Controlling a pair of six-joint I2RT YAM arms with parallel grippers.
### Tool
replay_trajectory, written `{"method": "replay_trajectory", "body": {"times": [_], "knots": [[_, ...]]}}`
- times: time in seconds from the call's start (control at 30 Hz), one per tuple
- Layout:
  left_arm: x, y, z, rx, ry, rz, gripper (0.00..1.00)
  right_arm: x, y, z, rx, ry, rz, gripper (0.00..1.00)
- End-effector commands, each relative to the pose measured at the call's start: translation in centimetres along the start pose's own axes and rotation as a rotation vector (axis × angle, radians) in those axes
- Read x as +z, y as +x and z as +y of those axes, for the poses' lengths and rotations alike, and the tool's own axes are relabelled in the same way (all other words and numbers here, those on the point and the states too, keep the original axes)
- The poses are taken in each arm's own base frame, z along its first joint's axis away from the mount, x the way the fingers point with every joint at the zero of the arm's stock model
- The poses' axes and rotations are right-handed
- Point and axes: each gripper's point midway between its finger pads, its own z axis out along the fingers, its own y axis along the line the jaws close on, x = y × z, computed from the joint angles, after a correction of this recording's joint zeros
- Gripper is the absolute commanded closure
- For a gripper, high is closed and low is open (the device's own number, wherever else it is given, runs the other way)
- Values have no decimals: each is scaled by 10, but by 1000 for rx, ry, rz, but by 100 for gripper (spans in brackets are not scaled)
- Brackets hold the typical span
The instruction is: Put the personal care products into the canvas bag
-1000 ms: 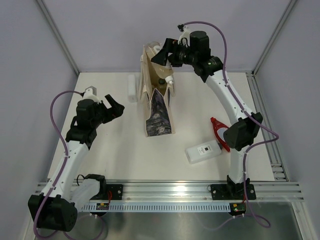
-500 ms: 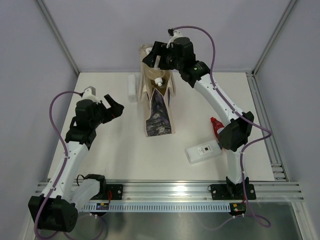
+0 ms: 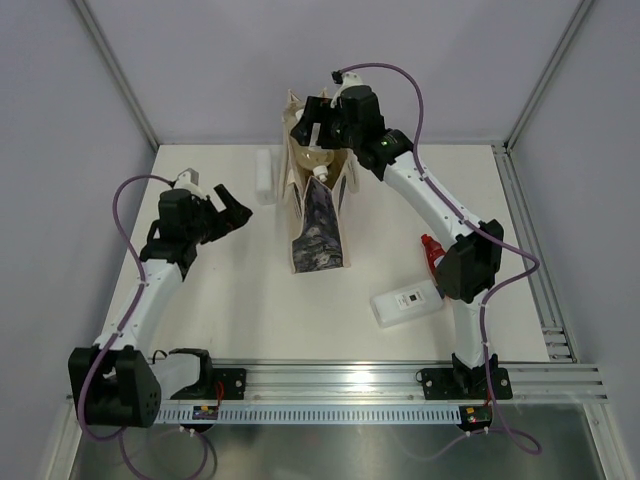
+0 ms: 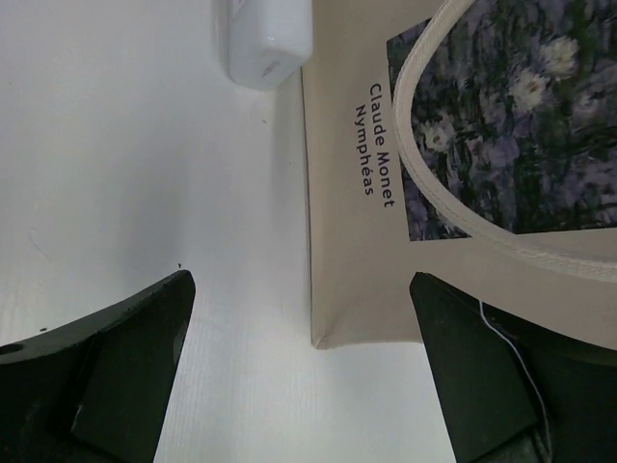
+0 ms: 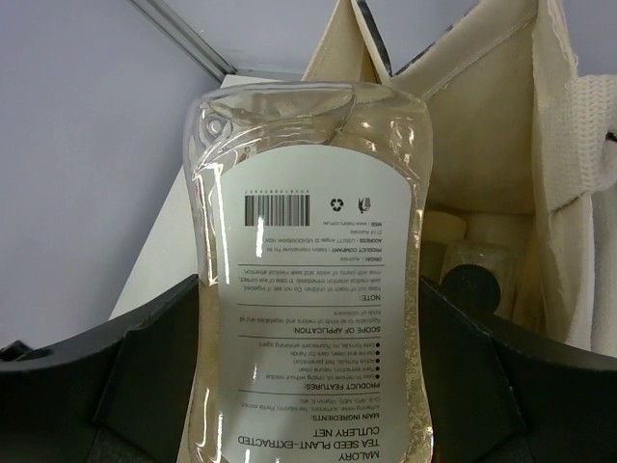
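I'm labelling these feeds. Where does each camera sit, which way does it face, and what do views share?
Top external: above and behind the bases, looking down at the table; both arms show.
Left wrist: on the left arm, facing the printed side of the canvas bag and a white bottle; open left gripper at the bottom.
Right wrist: over the bag's mouth, facing the clear bottle clamped in the right gripper.
Shared: all three show the bag.

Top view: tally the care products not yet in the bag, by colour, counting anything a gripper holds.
White: 2, the tube and the rectangular bottle
Red: 1, the flat bottle
Clear: 1, the held bottle in the right gripper over the bag
Total: 4
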Motion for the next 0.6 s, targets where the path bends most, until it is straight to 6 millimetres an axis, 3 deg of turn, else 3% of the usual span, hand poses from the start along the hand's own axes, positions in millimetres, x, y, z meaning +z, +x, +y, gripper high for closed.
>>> {"method": "replay_trajectory", "body": {"times": [0.0,0.07,0.43,0.53,0.57], "knots": [[11,-22,-31,23,139,-20,1,-50,-87,51,-39,-129,-256,12],[25,-19,-26,19,128,3,1,-54,-90,54,-42,-138,-263,1],[85,-27,-8,102,2,19,2,-73,-103,69,-101,-193,-282,1],[106,-29,-2,138,-47,14,4,-88,-102,81,-223,-294,-260,1],[118,-30,1,148,-72,17,4,-96,-86,96,-307,-427,-204,0]]}}
